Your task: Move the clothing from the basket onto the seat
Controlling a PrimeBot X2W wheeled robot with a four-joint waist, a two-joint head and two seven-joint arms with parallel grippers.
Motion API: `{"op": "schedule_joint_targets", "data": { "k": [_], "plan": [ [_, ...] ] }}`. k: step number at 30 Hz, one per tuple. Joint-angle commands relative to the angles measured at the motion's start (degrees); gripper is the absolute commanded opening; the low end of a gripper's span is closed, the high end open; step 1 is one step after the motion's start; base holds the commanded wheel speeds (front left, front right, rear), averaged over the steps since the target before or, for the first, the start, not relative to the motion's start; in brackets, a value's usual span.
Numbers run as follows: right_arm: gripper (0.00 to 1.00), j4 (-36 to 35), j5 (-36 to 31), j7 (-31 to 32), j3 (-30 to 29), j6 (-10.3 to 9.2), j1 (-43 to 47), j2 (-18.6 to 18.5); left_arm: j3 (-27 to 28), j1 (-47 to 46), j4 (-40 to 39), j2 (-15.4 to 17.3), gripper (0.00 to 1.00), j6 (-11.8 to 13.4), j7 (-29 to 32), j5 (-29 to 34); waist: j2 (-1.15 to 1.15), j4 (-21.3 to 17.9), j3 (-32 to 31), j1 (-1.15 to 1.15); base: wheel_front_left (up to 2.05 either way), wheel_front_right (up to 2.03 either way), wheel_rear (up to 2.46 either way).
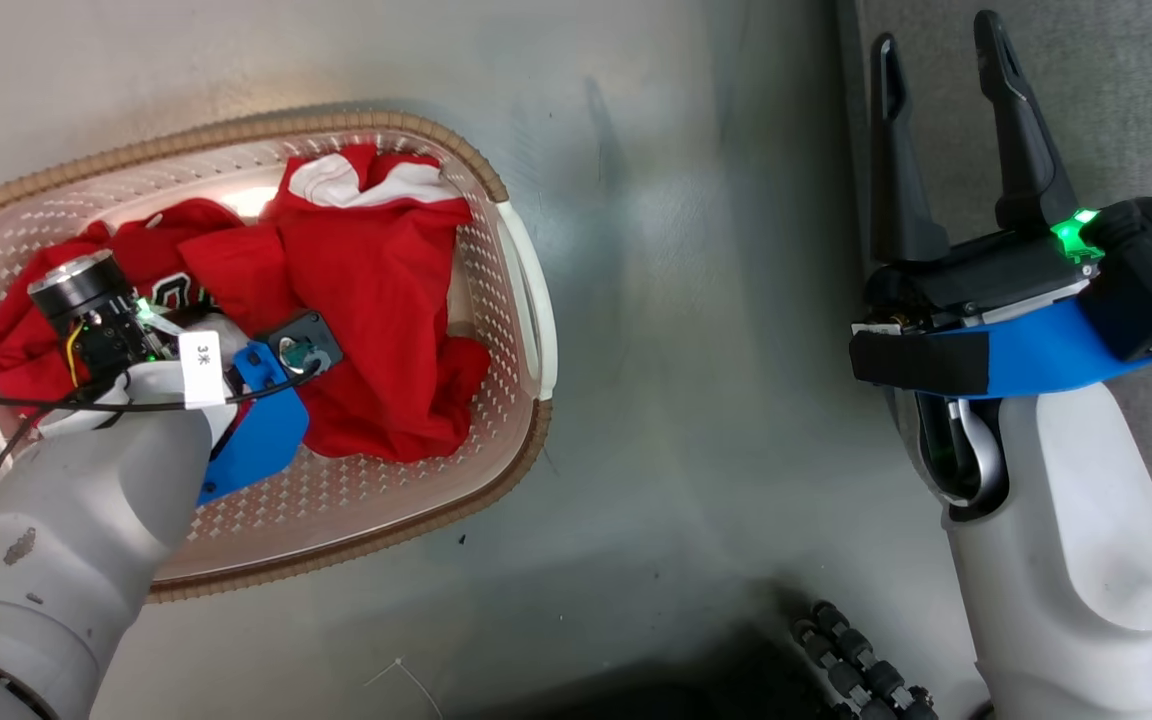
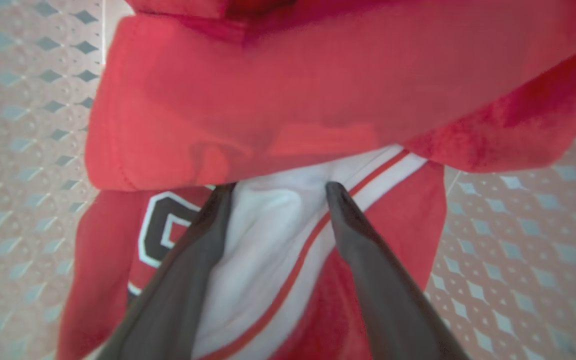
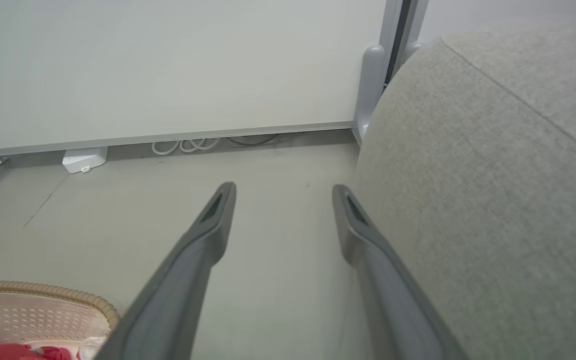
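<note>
The cream basket [image 1: 528,300] with a brown rim stands on the floor at the left. In it lie the clothing: a plain red garment [image 1: 376,290] with white trim, and a red jersey [image 1: 26,340] under it. My left arm reaches down into the basket. My left gripper [image 2: 280,187] is open, its fingers [image 2: 203,240] astride the jersey's white panel [image 2: 268,235], with the plain red garment [image 2: 293,90] just beyond the tips. My right gripper [image 1: 936,35] hangs open and empty at the edge of the grey seat [image 1: 1116,90], the seat [image 3: 493,175] close beside it.
Bare grey floor [image 1: 696,300] separates the basket from the seat. A pale partition panel [image 3: 168,65] stands behind, with a white box [image 3: 84,160] and coiled cables [image 3: 185,145] at its foot. Black parts of my base [image 1: 856,660] show at the bottom.
</note>
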Motion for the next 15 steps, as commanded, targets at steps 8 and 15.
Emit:
{"op": "schedule_joint_targets", "data": {
  "k": [8,15],
  "plan": [
    [1.0,-0.86,-0.33,-0.06,-0.69,-0.04,-1.27,-0.09,-3.18,-2.03,0.21,1.4,1.0,0.07,2.68,-2.72,0.0,0.06,2.73,-0.01,0.0,0.0,0.0],
    [1.0,-0.72,-0.78,-0.06,-1.39,-0.04,-1.38,-0.09,-4.63,-2.34,0.23,1.62,0.0,0.07,5.31,-4.47,0.0,0.25,3.41,-0.01,0.0,0.0,0.0]
  ]
}}
